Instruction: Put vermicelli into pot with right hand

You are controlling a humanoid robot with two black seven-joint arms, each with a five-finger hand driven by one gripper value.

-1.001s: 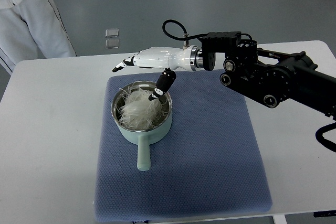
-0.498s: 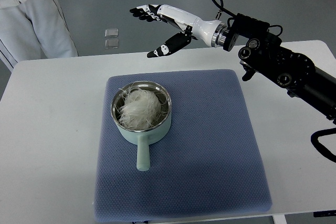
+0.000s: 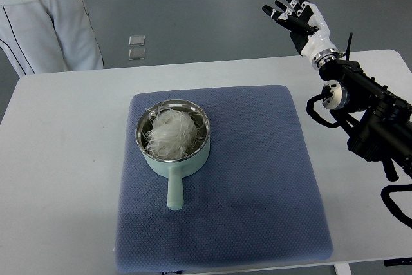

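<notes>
A tangle of white vermicelli (image 3: 170,132) lies inside the pale green pot (image 3: 156,162), which stands on the blue mat (image 3: 257,178) with its handle pointing toward me. My right hand (image 3: 295,15) is raised high at the upper right, beyond the table's far edge and well away from the pot. Its fingers are spread and hold nothing. The left arm does not show.
A person in white clothes (image 3: 45,17) stands at the far left corner of the white table (image 3: 64,172). The black right arm (image 3: 370,117) hangs over the table's right side.
My right hand has lifted away from the pot and swung up and to the right, turning its fingers upward. The vermicelli stays in the pot.
</notes>
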